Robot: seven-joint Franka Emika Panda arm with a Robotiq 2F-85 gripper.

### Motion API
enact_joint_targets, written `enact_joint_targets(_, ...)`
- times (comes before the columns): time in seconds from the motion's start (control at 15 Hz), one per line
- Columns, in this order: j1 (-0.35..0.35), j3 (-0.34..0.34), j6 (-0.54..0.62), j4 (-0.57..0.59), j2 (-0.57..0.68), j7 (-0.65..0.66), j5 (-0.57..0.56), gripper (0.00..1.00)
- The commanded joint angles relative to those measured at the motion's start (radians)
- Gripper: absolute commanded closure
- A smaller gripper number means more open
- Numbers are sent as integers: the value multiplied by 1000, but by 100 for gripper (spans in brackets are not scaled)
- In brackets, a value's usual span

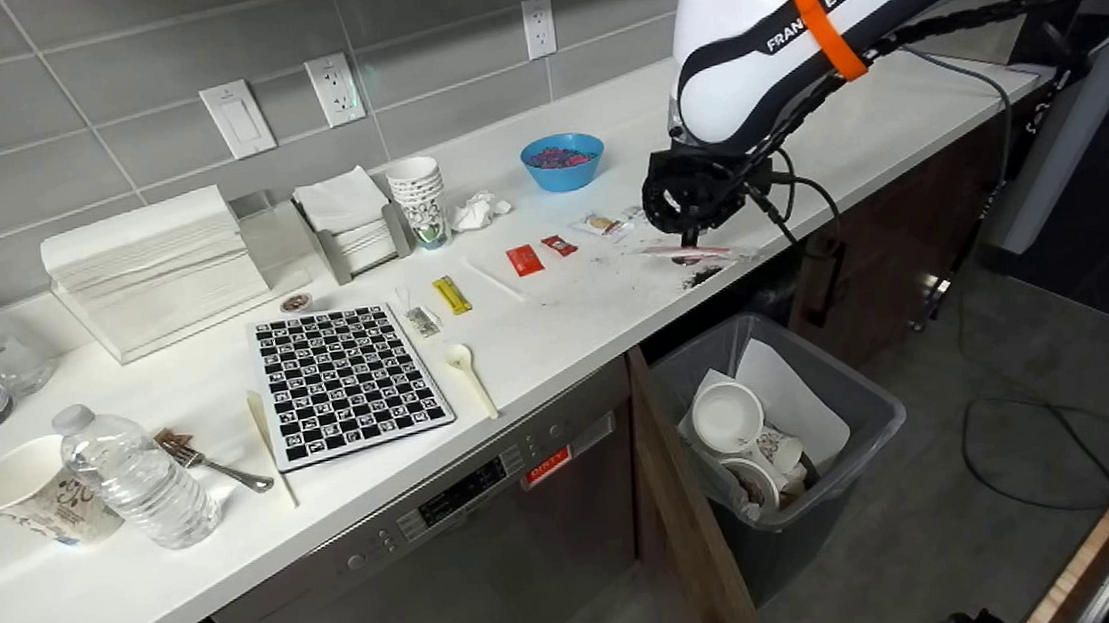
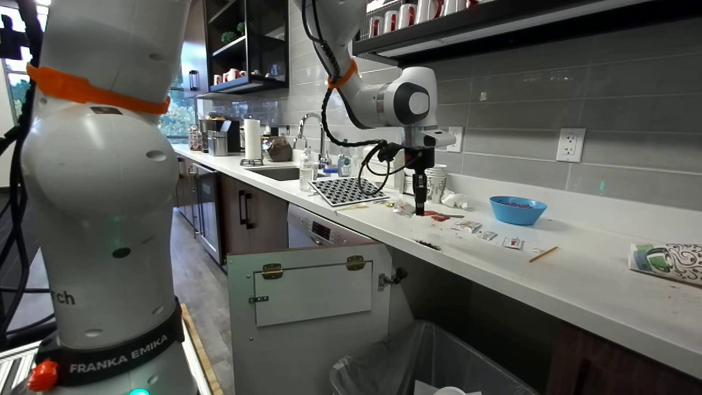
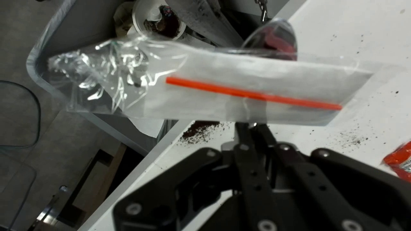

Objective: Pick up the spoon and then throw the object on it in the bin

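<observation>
My gripper [image 3: 252, 127] is shut on the handle of the metallic spoon; the fingertips are partly behind a clear wrapper. The spoon's shiny bowl [image 3: 278, 40] points up in the wrist view. A clear plastic wrapper with a red stripe [image 3: 199, 99] lies across the spoon, hiding its neck. In an exterior view the wrapper [image 1: 695, 251] is at the gripper [image 1: 690, 237], near the counter's front edge; it also shows beside the gripper [image 2: 420, 210] in an exterior view [image 2: 403, 208]. The lined grey bin [image 1: 796, 551] stands below, in front of the open cabinet, holding cups and paper.
Dark grounds [image 1: 702, 276] lie spilled at the counter edge by the gripper. Red packets [image 1: 525, 260] and a blue bowl of small items [image 1: 565, 178] stand on the counter. An open cabinet door [image 2: 310, 307] is beside the bin. A patterned cup [image 2: 666, 260] lies on its side.
</observation>
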Motion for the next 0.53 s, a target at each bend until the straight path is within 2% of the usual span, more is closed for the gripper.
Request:
enact_joint_targets(0.0, 4, 1, 39, -77, -65, 52, -40, 98)
enact_joint_targets(0.47, -4, 17, 75, -149, -144, 99, -94, 98)
